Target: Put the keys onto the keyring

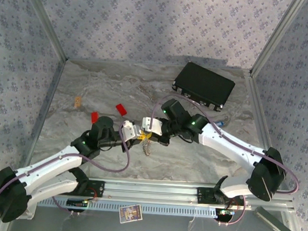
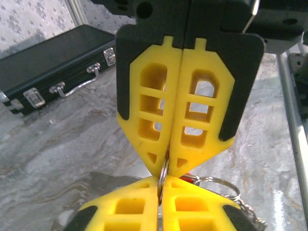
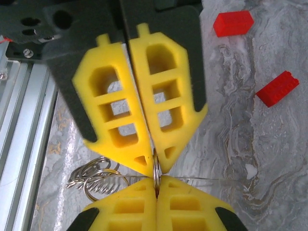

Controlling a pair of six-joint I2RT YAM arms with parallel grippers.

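My two grippers meet tip to tip over the middle of the table. A thin silvery keyring (image 2: 164, 169) stands edge-on between them. My left gripper (image 2: 161, 182) is shut on its near edge, and the right gripper's fingers (image 2: 197, 120) pinch it from above. In the right wrist view my right gripper (image 3: 156, 183) is shut on the same keyring (image 3: 155, 168). Several more silvery rings and a chain (image 3: 96, 180) hang beside it. A small red-orange bit (image 2: 193, 178), perhaps a key head, peeks out behind my left fingers. From above, the left gripper (image 1: 136, 133) and right gripper (image 1: 154, 132) touch, with the ring bunch (image 1: 147, 148) dangling below.
A black latched case (image 1: 203, 85) lies at the back right. Two flat red pieces (image 1: 121, 109) (image 1: 94, 116) rest left of centre. A tiny blue object (image 1: 225, 122) sits by the right forearm. An aluminium rail (image 1: 154, 189) runs along the near edge. Patterned walls enclose the table.
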